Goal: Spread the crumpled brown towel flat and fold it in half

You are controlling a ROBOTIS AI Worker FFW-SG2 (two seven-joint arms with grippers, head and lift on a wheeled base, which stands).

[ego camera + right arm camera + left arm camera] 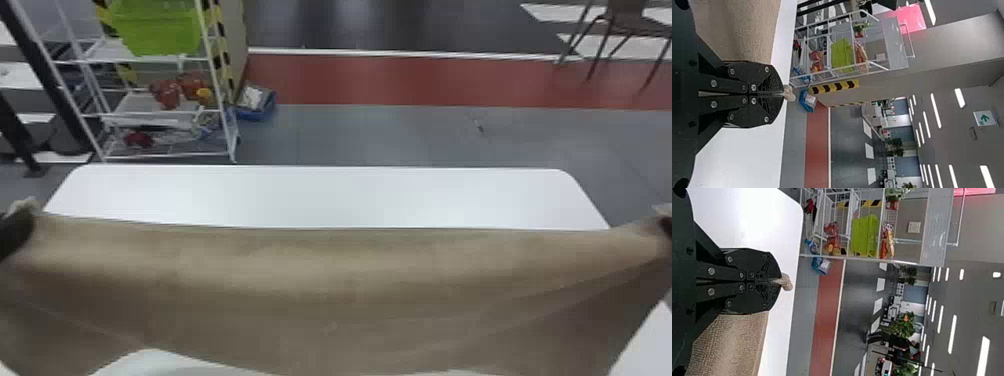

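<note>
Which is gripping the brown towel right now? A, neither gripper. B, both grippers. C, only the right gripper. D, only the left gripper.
B, the left gripper and the right gripper are each shut on the towel, which stretches between them.

"Your left gripper (17, 229) sits at the head view's left edge. How are its fingers (766, 262)?"

"You have them pressed together at the tips, with the black linkage right behind them."

"And your right gripper (667, 225)?"

"At the opposite edge, well apart from the left fingers and about level with them. You've got its fingers (768, 76) closed tip to tip too."
</note>
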